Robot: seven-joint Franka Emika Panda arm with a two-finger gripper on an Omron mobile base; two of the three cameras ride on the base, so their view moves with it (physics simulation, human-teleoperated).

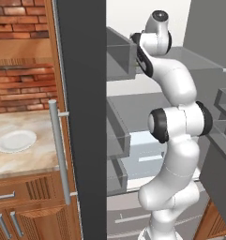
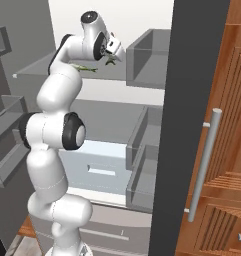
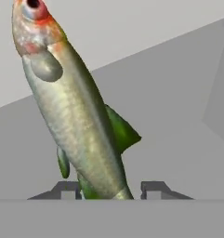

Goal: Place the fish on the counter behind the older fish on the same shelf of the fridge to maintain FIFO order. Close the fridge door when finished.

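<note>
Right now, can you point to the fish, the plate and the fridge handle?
fish [image 3: 81, 121], hand view, middle of its body.
plate [image 1: 16, 140], left base view, its centre.
fridge handle [image 1: 59, 152], left base view, mid-bar.

Arm: my white jointed arm [image 1: 180, 140] stands tall, elbow bent, and reaches forward and up.
Wrist: turned level at the top.
Claw: my two-finger dark gripper [image 3: 111, 190] has its tips a little apart, one on each side of the tail.

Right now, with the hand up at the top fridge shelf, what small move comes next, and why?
Probably lower the fish onto the shelf. In the hand view the fish is above the grey shelf with its tail end gripped between the fingertips, so it looks still held. The fridge door stands open.
</note>
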